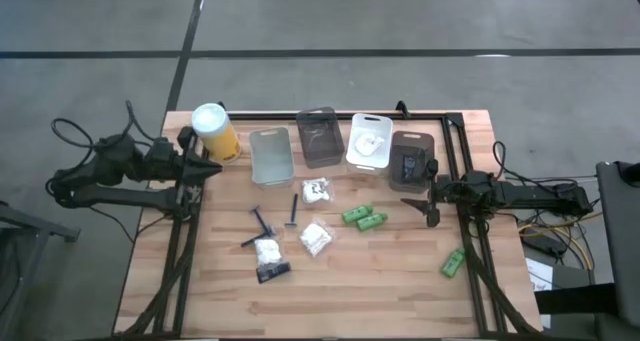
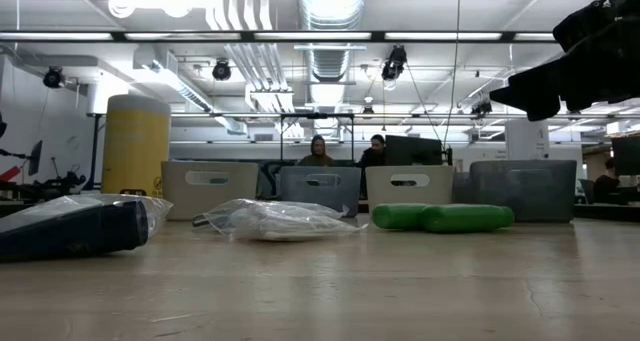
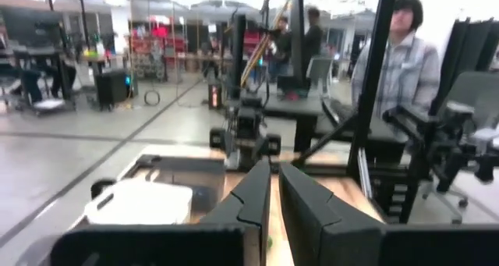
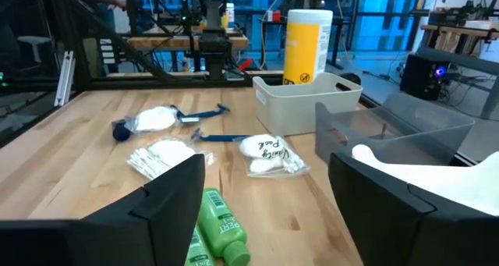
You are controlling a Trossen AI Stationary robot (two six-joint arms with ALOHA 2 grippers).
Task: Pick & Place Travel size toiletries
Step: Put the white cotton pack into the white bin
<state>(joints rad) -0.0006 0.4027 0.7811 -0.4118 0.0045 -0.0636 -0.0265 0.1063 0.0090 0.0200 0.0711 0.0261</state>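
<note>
I'm on the pick step: my right gripper (image 1: 422, 210), jaws wide and empty, hovers right of centre near the two green tubes (image 1: 364, 218), mid-frame. Next I must descend and straddle one. Left gripper (image 1: 203, 168), pinched shut, waits upper left.

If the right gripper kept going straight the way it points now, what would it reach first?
That's unclear: the pair of green tubes lies just ahead but below the open right gripper's fingers. It is well above the table, so it might pass over them towards the white packet.
</note>
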